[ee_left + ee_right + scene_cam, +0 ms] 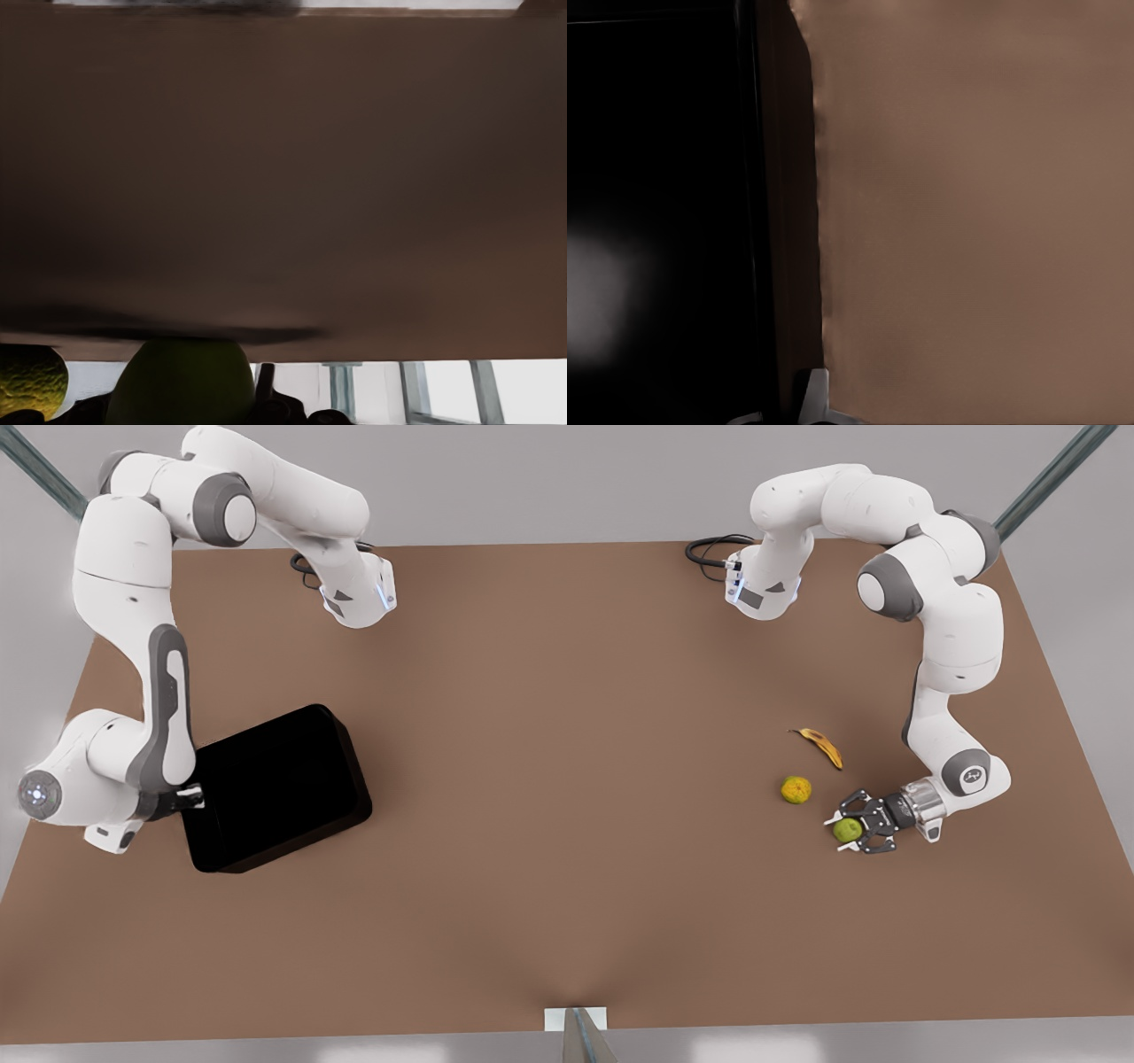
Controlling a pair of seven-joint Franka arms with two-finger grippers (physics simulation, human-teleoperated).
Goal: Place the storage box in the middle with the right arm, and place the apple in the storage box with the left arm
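Left tool (852, 831) around apple (847, 830), right tool (188, 798) on storage box (275, 788)

Left gripper (849, 830) straddles the apple (847, 830); right gripper (190, 798) meets the storage box (279, 788).

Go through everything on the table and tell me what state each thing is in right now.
storage box: upright on the table at the front view's left, empty, right claw at its wall.
apple: on the table, between the fingers of the left claw.
mottled fruit: lying free, untouched.
banana: lying flat, browning, untouched.
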